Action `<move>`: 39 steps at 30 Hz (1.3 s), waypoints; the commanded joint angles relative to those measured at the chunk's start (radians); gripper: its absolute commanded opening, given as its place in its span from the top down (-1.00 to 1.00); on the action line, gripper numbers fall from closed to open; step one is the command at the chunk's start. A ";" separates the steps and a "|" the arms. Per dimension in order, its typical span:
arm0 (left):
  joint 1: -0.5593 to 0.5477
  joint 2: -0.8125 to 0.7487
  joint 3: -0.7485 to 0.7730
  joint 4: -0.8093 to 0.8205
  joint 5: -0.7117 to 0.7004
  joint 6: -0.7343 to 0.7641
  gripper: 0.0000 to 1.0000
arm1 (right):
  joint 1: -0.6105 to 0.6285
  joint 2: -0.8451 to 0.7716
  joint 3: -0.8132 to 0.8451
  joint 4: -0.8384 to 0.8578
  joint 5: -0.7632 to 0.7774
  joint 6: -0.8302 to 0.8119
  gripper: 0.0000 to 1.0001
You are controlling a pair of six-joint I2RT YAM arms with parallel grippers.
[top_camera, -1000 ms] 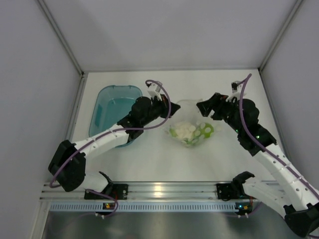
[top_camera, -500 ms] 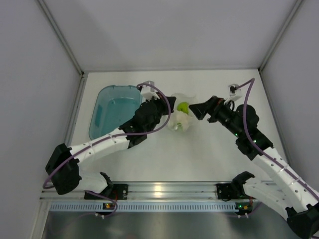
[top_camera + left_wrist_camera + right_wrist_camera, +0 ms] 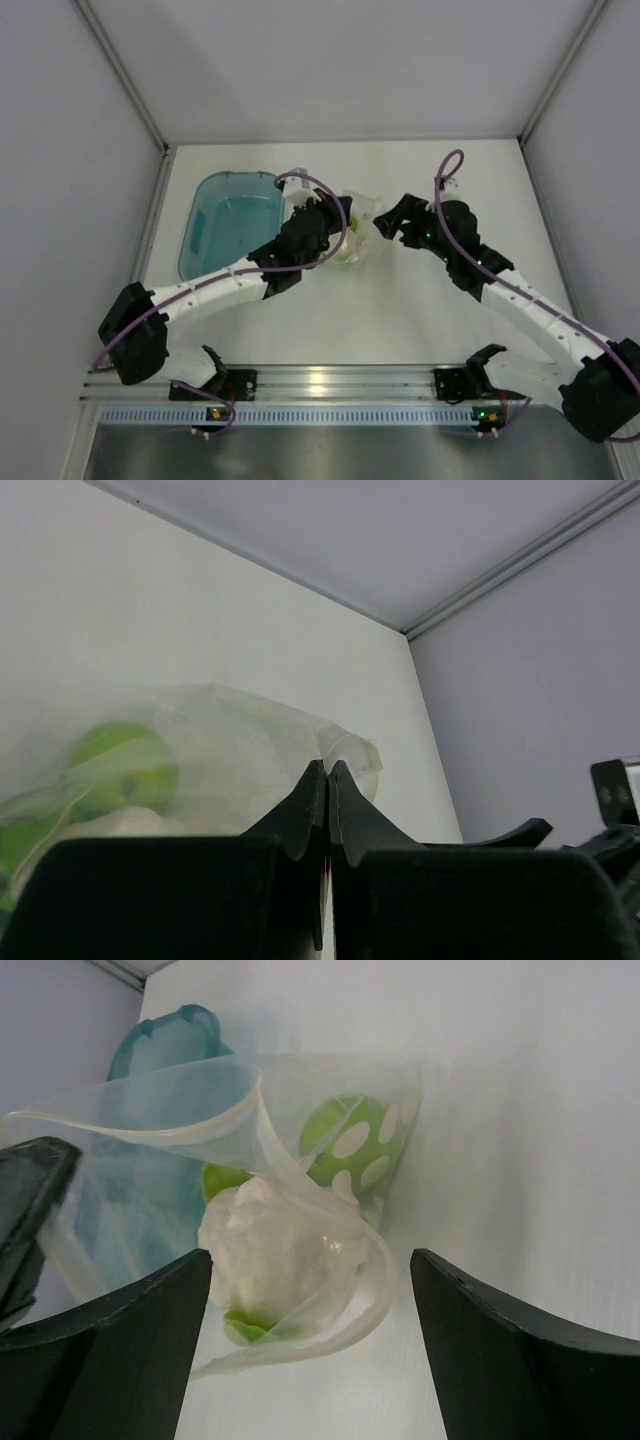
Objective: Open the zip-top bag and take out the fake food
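Note:
The zip-top bag point(image 3: 357, 246) is bunched up and raised at the table's middle, next to the tub. My left gripper point(image 3: 346, 222) is shut on its upper edge; in the left wrist view the closed tips point(image 3: 327, 770) pinch the clear film point(image 3: 250, 740). My right gripper point(image 3: 384, 224) is open just right of the bag. In the right wrist view point(image 3: 310, 1257) the bag's mouth point(image 3: 300, 1160) gapes between the spread jaws. Inside lie the white leafy lump point(image 3: 272, 1245), a bright green ball point(image 3: 350, 1140) behind pale dots, and a lime-green piece point(image 3: 224, 1179).
A teal plastic tub point(image 3: 230, 222) stands left of the bag, under my left arm, and shows behind the bag in the right wrist view point(image 3: 160, 1050). White walls close the table at the back and both sides.
The bag already hung from my left gripper a second ago. My left gripper has moved it a little toward the tub. My right gripper has moved left up to the bag's mouth.

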 commanded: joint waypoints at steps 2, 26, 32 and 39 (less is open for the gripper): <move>-0.005 -0.009 0.013 0.066 -0.015 -0.049 1.00 | 0.015 0.091 -0.026 0.144 -0.015 -0.014 -0.61; 0.073 -0.030 -0.019 0.000 0.039 0.014 1.00 | -0.017 0.071 0.107 -0.285 0.372 -0.316 1.00; 0.109 -0.066 -0.050 0.000 0.117 0.031 1.00 | -0.022 0.053 0.322 -0.551 0.623 -0.472 1.00; 0.110 -0.026 -0.077 0.000 0.229 0.016 1.00 | -0.023 0.063 0.370 -0.531 0.368 -0.480 1.00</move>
